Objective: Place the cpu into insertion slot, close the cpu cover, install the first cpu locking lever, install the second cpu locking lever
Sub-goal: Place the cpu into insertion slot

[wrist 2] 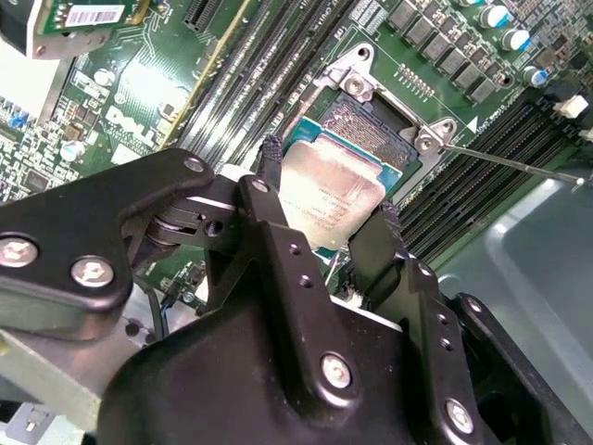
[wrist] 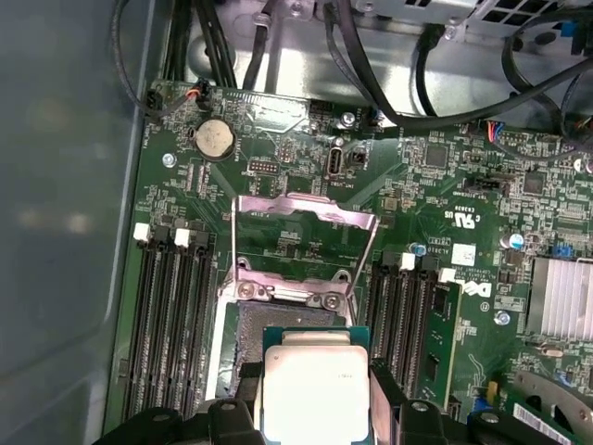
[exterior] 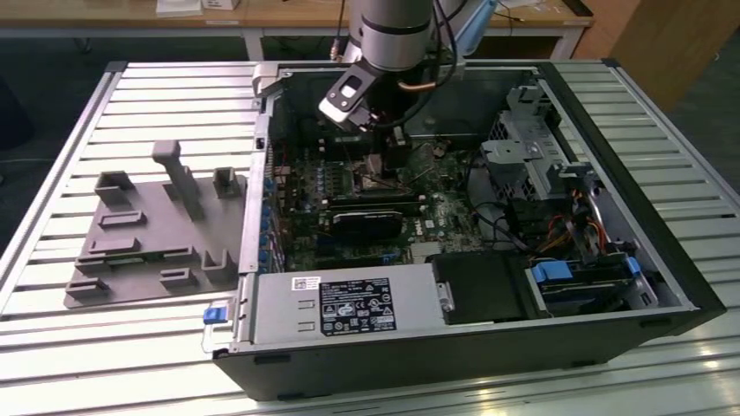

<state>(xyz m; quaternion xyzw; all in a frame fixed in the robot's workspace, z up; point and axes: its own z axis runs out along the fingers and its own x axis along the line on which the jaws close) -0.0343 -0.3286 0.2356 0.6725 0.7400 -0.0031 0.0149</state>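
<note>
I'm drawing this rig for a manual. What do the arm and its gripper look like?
The arm is a silver-grey cylinder with black joint bands and a pale wrist block; a copper-coloured cable loops beside it. The gripper is matte black: flat linkage bars fixed with silver screws, ending in two narrow fingers with ribbed tips.
</note>
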